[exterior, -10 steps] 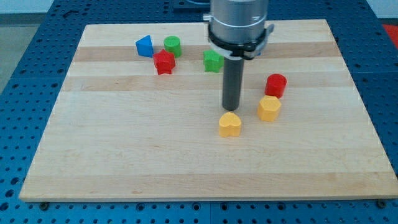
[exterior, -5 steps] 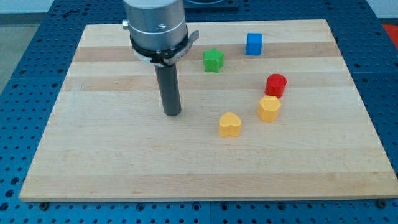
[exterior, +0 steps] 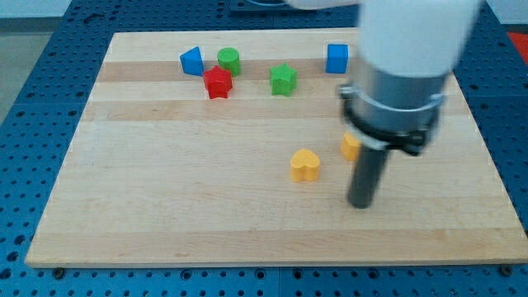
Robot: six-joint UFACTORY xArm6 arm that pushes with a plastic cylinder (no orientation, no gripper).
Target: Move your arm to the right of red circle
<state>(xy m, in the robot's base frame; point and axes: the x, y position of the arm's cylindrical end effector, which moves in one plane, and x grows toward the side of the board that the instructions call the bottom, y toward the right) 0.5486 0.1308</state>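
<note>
My tip [exterior: 360, 204] rests on the wooden board [exterior: 165, 190] at the view's lower right. The red circle does not show; the arm's body covers the spot where it stood. A yellow heart block [exterior: 305, 165] lies to the left of the tip and a little above it. A yellow block [exterior: 350, 147] peeks out just left of the rod, mostly hidden, so its shape cannot be made out.
Along the view's top stand a blue triangular block [exterior: 192, 61], a green circle [exterior: 228, 59], a red star block [exterior: 218, 82], a green star block [exterior: 283, 79] and a blue cube [exterior: 337, 58]. The board's right edge [exterior: 487, 148] lies beyond the arm.
The arm has swung from the view's left of centre to the lower right. It now hides the red circle and most of one yellow block; the blocks at the top left show again.
</note>
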